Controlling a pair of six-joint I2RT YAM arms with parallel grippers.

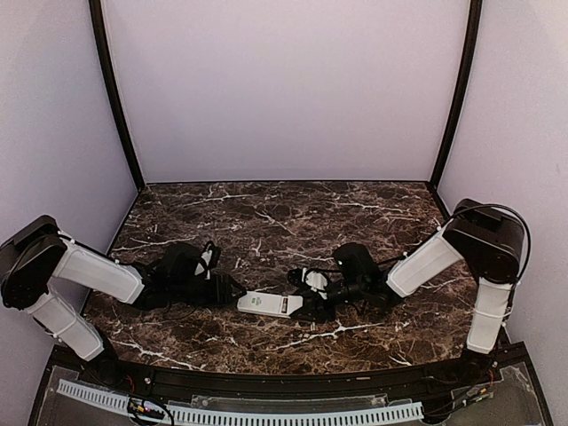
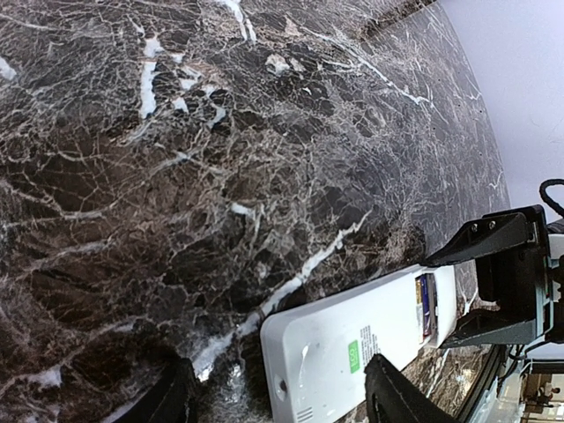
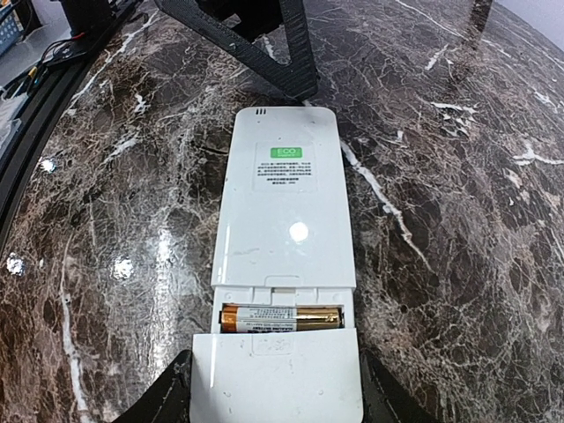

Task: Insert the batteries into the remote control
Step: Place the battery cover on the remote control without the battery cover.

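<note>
Right wrist: right tool point(image 3: 275, 392) grips remote control point(image 3: 284, 211) by near end.

The remote control point(image 1: 269, 304) lies flat on the marble table point(image 1: 266, 222).

Remote control point(image 3: 284, 211): slim, white, flat, back up, green label showing. Far end points at left claw point(image 1: 235, 291). 1 gold battery point(image 3: 282, 317) crosswise in bay. Cover point(image 3: 278, 379) between right claw point(image 1: 303, 306) fingers, seemingly part-slid on.

White remote control point(image 3: 284, 211), green label point(image 3: 285, 152); gold-orange battery point(image 3: 280, 316); dark brown white-veined marble table point(image 3: 458, 176)
</note>
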